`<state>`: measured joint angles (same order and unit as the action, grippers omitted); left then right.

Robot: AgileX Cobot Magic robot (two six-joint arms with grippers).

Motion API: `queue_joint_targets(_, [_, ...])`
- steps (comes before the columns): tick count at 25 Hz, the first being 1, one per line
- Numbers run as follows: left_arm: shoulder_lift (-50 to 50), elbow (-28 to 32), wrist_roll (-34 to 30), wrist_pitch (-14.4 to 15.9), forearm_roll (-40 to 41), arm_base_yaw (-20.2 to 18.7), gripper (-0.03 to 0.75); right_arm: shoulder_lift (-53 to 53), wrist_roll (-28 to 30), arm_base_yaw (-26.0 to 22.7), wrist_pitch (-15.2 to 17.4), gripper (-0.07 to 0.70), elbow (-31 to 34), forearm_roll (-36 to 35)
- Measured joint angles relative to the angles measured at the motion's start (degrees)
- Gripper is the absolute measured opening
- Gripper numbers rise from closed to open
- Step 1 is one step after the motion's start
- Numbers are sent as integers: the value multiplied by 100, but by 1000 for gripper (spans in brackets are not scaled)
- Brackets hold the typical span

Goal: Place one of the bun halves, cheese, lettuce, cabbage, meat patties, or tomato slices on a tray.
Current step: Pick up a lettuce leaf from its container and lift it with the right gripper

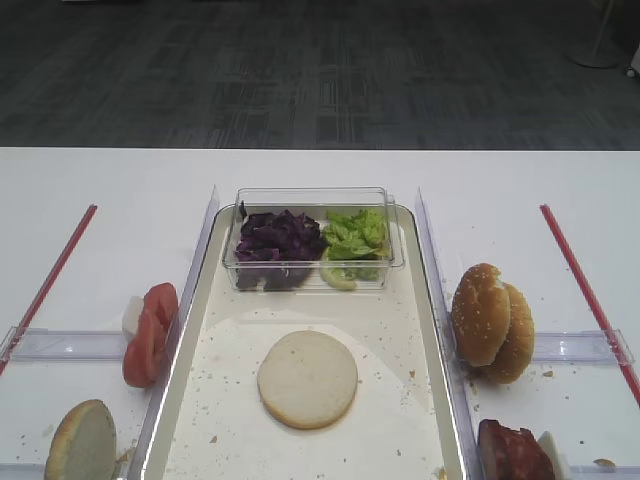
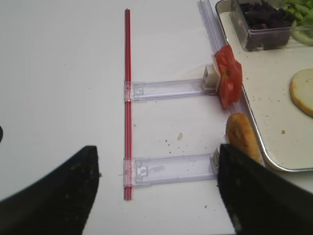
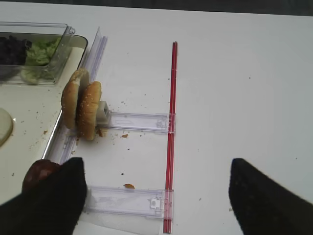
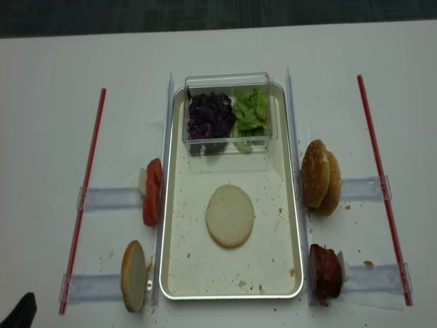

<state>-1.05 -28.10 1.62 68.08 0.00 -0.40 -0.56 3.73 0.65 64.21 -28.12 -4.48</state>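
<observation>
A flat, pale bun half [image 1: 307,378] lies cut face up in the middle of the metal tray [image 1: 400,330]. At the tray's far end a clear tub holds purple cabbage [image 1: 277,237] and green lettuce [image 1: 354,235]. Tomato slices [image 1: 150,333] and another bun half [image 1: 80,440] stand on edge left of the tray. Two sesame bun halves [image 1: 490,322] and meat patties [image 1: 512,450] stand to its right. No cheese shows. My left gripper [image 2: 156,191] hangs open over the table left of the tray. My right gripper [image 3: 156,196] is open to its right. Both are empty.
Red rods [image 1: 50,275] [image 1: 585,285] run along the table on both sides, joined to clear plastic rails [image 2: 171,89] [image 3: 139,121] that hold the standing food. Crumbs speckle the tray floor and the white table [image 1: 110,190].
</observation>
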Motion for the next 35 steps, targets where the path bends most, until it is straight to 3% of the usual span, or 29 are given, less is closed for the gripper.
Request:
queue_joint_targets(11, [0,0,0,0,0,0,472,2076,0,0,-226,614,-618,-12])
queue_joint_targets(21, [0,0,0,0,0,0,468,4095,0,7,-423,614,-1602,-210])
queue_joint_targets(35, [0,0,0,0,0,0,459,7638,31,7,-602,614,-3776,-283])
